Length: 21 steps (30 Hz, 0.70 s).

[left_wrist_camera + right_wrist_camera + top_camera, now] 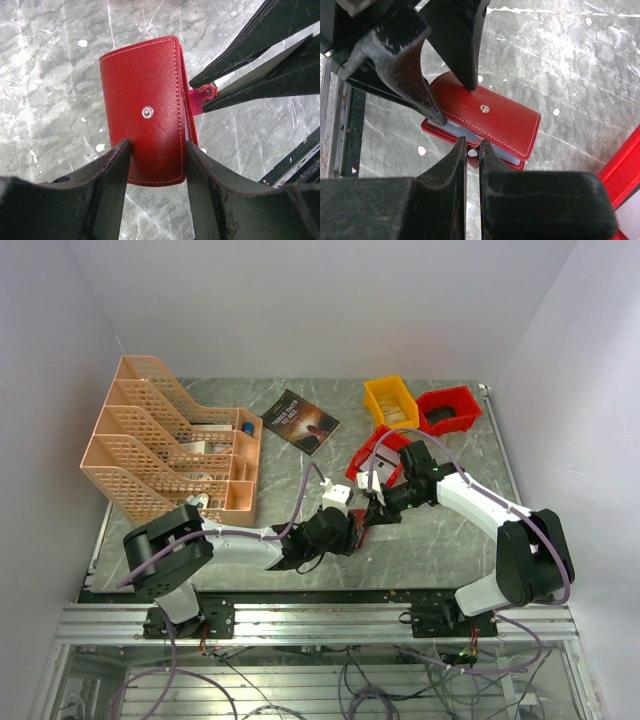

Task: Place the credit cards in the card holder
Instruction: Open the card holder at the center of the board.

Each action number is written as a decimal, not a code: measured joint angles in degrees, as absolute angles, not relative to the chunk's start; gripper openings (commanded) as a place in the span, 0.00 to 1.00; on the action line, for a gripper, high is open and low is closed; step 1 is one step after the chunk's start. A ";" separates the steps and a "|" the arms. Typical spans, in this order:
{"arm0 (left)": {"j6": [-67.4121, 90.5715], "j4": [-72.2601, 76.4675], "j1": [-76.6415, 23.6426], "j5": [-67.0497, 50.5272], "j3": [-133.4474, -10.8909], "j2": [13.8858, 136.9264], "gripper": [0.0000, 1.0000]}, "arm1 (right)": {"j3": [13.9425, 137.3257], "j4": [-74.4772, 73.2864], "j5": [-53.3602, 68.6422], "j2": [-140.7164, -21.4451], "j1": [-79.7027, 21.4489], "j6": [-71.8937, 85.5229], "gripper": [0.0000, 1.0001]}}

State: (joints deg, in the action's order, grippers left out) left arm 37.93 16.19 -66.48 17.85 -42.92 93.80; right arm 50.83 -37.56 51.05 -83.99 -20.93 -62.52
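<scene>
Left gripper (157,147) clamped across the near end of the card holder (145,90).
The card holder is held closed above the table (50,75) between the arms, its long axis pointing away from that gripper; the right gripper (472,146) pinches its clasp tab (200,96) at the side edge.

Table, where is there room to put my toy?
Bare tabletop lies between the right arm and the front edge, and between that arm and the rear red bin. Crowded around the card holder, where both arms' fingers meet.
</scene>
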 measured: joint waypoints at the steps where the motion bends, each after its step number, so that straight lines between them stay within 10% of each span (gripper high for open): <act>1: 37.95 16.14 -66.50 17.98 -42.85 93.51 0.55 | 50.83 -37.58 51.05 -83.99 -20.84 -62.50 0.00; 21: 40.53 14.79 -66.48 21.65 -41.01 89.03 0.08 | 50.83 -37.45 50.13 -83.44 -19.73 -61.84 0.00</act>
